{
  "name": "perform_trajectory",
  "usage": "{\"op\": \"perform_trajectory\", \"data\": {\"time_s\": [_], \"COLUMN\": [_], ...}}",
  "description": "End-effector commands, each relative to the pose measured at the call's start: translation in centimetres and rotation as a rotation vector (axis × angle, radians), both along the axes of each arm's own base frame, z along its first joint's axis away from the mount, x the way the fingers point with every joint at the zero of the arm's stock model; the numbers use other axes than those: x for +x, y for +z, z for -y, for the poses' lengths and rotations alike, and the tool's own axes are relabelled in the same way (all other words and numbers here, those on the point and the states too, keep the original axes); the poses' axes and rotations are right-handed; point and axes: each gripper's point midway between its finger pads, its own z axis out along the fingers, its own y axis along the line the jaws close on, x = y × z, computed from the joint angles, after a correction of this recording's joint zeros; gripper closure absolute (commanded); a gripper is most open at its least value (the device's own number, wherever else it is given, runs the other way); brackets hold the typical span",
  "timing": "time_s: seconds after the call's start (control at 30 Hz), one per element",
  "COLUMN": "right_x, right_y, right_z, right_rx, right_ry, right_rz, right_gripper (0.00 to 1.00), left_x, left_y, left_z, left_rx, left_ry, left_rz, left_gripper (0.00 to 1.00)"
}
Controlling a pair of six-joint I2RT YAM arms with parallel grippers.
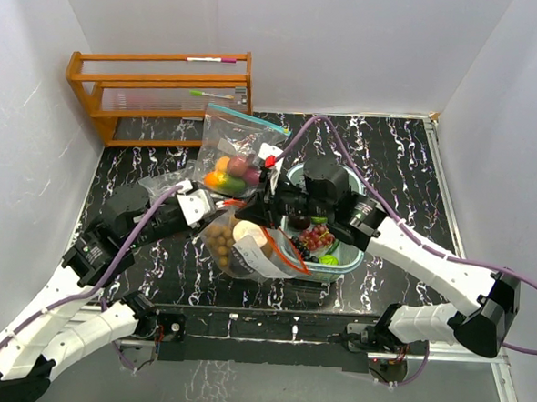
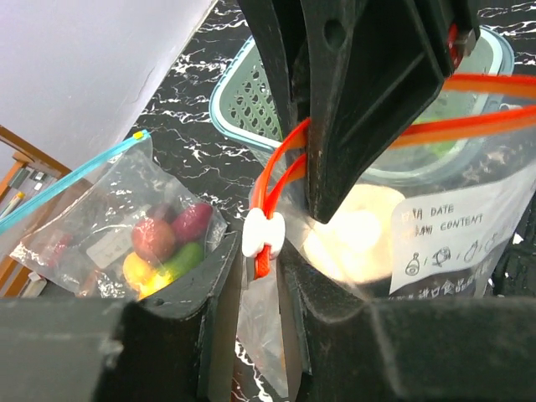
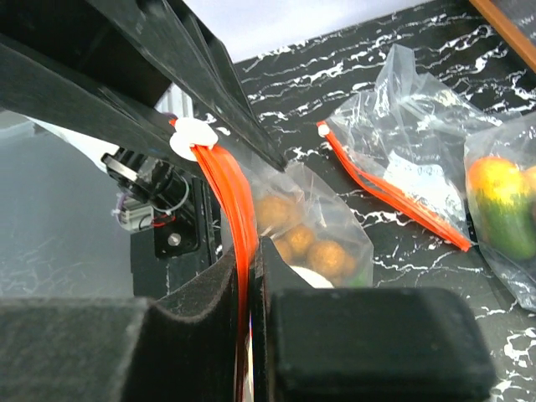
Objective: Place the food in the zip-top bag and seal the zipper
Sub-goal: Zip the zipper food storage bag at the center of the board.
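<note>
Both arms are at the zip-top bag point(image 1: 247, 253) at the centre of the counter point(image 1: 407, 173). Your left pincer point(image 2: 255, 272) is closing around the white slider point(image 2: 262, 234), and your right pincer point(image 3: 249, 268) is clamped on the orange zipper point(image 3: 237, 197). Nuts point(image 3: 306, 241) lie inside; grapes point(image 1: 317, 235) sit in the basket point(image 2: 243, 105). Hold the track taut as you draw the slider.

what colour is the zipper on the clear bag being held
Orange-red zipper strip with a white slider; clearest in the left wrist view.

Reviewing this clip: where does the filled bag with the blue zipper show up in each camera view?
Top external: blue-zipper bag at centre back, in front of the wooden rack.
Left wrist: the bag sits lower left.
Right wrist: it is at the far right edge, cut off.
Shared landmark: orange-zipper bag, in all three views.
</note>
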Motion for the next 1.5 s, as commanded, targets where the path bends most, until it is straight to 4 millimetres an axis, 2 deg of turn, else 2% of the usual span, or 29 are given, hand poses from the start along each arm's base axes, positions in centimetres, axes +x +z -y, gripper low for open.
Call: {"op": "perform_trajectory", "data": {"time_s": [0.0, 0.03, 0.13, 0.17, 0.43, 0.53, 0.6, 0.7, 0.8, 0.87, 0.9, 1.0, 1.2, 1.3, 1.33, 1.43, 1.47], "right_x": [-1.0, -1.0, -1.2, -1.2, -0.9, -0.4, 0.3, 0.8, 1.0, 1.0, 0.9, 0.7, 1.5, 1.8, 1.8, 1.9, 1.9], "right_y": [6.7, 6.8, 6.7, 6.7, 6.1, 5.6, 5.4, 5.9, 6.7, 7.2, 7.3, 7.4, 5.8, 5.5, 5.5, 6.4, 6.6], "right_z": [0.1, 0.1, 0.1, 0.1, 0.2, 0.6, 1.2, 2.5, 3.6, 4.0, 4.2, 4.3, 2.8, 1.8, 1.5, 0.9, 0.8], "right_rx": [0.163, 0.164, 0.164, 0.164, 0.149, 0.128, 0.118, 0.120, 0.110, 0.103, 0.100, 0.082, 0.002, -0.010, -0.004, 0.027, 0.034], "right_ry": [0.042, 0.043, 0.052, 0.051, 0.031, -0.007, -0.061, -0.122, -0.155, -0.160, -0.158, -0.131, -0.064, -0.037, -0.023, -0.014, -0.014], "right_rz": [0.082, 0.080, 0.072, 0.071, 0.059, 0.064, 0.077, 0.130, 0.188, 0.220, 0.233, 0.276, 0.319, 0.323, 0.323, 0.324, 0.328], "right_gripper": [0.92, 0.92, 0.92, 0.92, 0.91, 0.85, 0.73, 0.48, 0.40, 0.15, 0.06, 0.00, 0.00, 0.07, 0.13, 0.63, 0.69], "left_x": [-0.5, -0.5, -0.4, -0.4, -0.3, -1.1, -1.4, -1.3, -1.2, -1.1, -1.0, -1.0, -1.1, -1.2, -1.2, -1.1, -1.1], "left_y": [1.3, 1.6, 2.1, 2.2, 2.3, 2.3, 2.3, 2.6, 2.5, 2.2, 2.1, 1.5, 0.8, 0.6, 0.5, 0.1, 0.1], "left_z": [0.6, 0.6, 0.4, 0.4, 0.6, 0.8, 0.8, 0.6, 0.4, 0.4, 0.3, 0.4, 0.8, 1.0, 1.1, 1.1, 1.1], "left_rx": [-0.075, -0.092, -0.118, -0.119, -0.124, -0.103, -0.085, -0.061, -0.049, -0.040, -0.033, -0.012, 0.007, 0.008, 0.009, 0.011, 0.009], "left_ry": [-0.042, -0.043, -0.030, -0.024, -0.034, -0.081, -0.097, -0.086, -0.075, -0.063, -0.059, -0.055, -0.064, -0.066, -0.064, -0.057, -0.055], "left_rz": [0.054, 0.073, 0.109, 0.112, 0.122, 0.124, 0.113, 0.090, 0.074, 0.054, 0.044, 0.003, -0.087, -0.128, -0.140, -0.163, -0.165], "left_gripper": [0.79, 0.81, 0.98, 1.00, 1.00, 1.00, 1.00, 1.00, 1.00, 1.00, 1.00, 1.00, 1.00, 1.00, 1.00, 1.00, 1.00]}}
